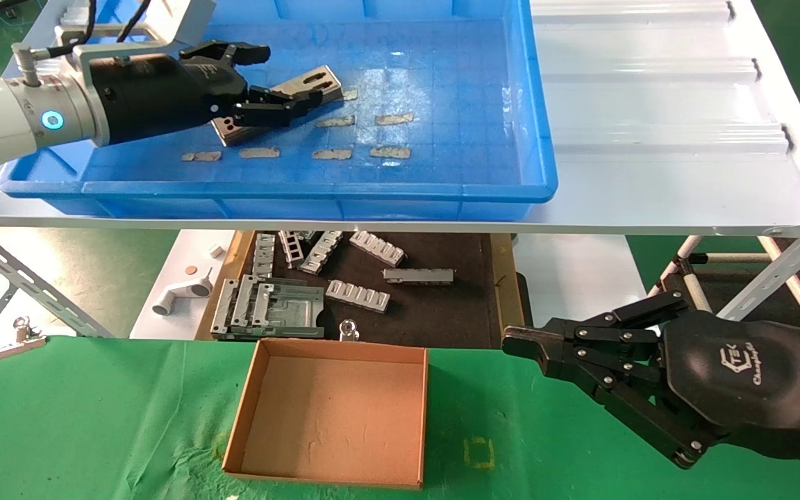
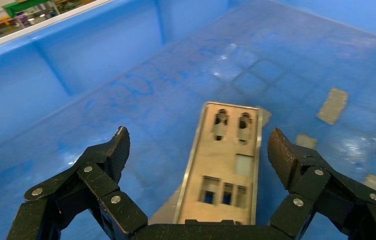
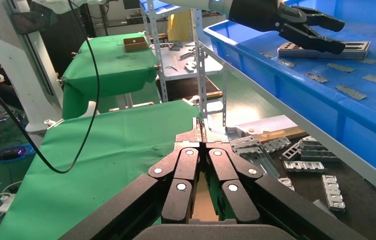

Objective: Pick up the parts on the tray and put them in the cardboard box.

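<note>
Left gripper (image 1: 271, 73) reached in over the far-left part of the tray (image 1: 535, 139), fingers (image 2: 113, 152) spread wide, straddling the parts (image 1: 282, 101) without touching. Seen as a low stack of plates in the right wrist view (image 3: 325, 48), lying slantwise on the blue floor; middle hidden behind the gripper in the head view, near end cut off by the gripper body in the left wrist view (image 2: 228, 170). Number of plates in the stack impossible to count. Small grey patches (image 1: 334, 121) scattered on the tray floor just beside and nearer than the stack.

Box (image 1: 327, 413) sat open on the green cloth (image 1: 80, 423) at the far edge of the desk, well apart from the tray, nothing visible inside.

Right gripper (image 1: 514, 344) hung parked off the box's right side, near the desk's right edge, fingers (image 3: 195, 137) pressed together on nothing; arm cut off at the frame edge.

Ribbed brackets (image 1: 358, 295) lay on the dark mat (image 1: 435, 312) below the shelf, partly hidden under the tray's shelf.
</note>
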